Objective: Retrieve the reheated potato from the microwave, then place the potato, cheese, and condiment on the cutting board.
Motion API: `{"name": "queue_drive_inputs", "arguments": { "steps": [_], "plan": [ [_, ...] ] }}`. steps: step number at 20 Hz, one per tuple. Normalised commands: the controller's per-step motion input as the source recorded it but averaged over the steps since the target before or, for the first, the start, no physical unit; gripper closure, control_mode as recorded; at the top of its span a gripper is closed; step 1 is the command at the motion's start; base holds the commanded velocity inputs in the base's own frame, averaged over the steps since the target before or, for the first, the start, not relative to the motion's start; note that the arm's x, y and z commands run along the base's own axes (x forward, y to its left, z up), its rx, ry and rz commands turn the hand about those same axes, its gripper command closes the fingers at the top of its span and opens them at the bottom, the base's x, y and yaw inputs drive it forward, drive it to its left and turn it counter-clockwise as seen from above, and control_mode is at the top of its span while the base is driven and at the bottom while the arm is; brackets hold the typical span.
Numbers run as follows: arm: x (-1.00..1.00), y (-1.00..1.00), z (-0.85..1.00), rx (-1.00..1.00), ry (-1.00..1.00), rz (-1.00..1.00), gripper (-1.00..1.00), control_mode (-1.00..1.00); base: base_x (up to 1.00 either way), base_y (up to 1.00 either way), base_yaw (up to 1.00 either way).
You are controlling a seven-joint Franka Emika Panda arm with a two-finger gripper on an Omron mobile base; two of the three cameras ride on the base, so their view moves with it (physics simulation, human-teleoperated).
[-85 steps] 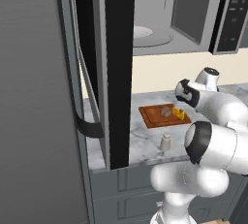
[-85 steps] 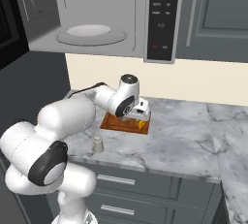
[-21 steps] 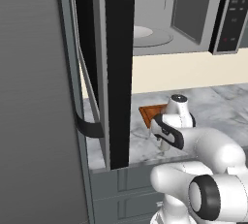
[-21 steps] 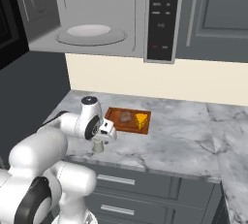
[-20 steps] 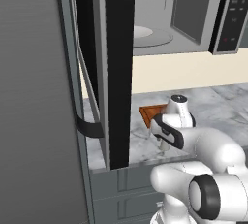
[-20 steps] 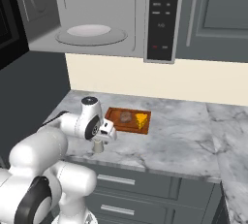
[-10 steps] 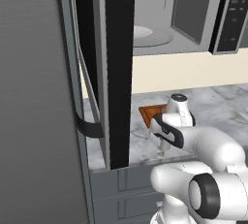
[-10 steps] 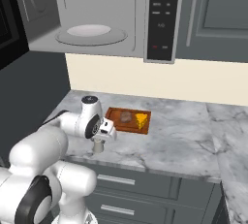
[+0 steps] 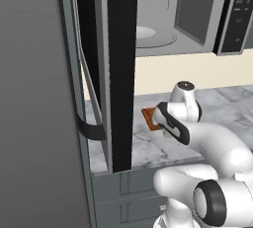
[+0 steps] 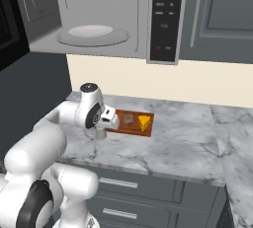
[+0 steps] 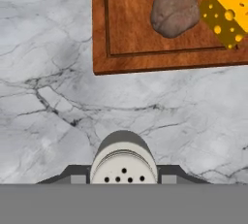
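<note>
Condiment sits clenched in the hand above the table; potato and cheese lie on the cutting board.

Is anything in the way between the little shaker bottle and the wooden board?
Nothing visible blocks it. In the hand view the tool is shut on the condiment, and bare marble counter lies between it and the cutting board. The potato and cheese sit toward one end, leaving the other end free.
</note>
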Motion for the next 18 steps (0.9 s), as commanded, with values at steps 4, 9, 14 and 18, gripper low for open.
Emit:
{"name": "queue_drive_inputs", "arguments": {
  "steps": [4, 9, 14, 18],
  "plan": [
    [0.71, 0.0, 0.28, 0.0, -0.02, 0.0, 1.0, -1.0, 0.0, 0.0, 0.0],
    [0.71, 0.0, 0.17, 0.0, 0.0, 0.0, 1.0, -1.0, 0.0, 0.0, 0.0],
    [0.62, 0.0, 0.01, 0.0, 0.0, 0.0, 1.0, -1.0, 0.0, 0.0, 0.0],
    [0.51, 0.0, -0.06, 0.0, 0.0, 0.0, 1.0, -1.0, 0.0, 0.0, 0.0]
  ]
}}
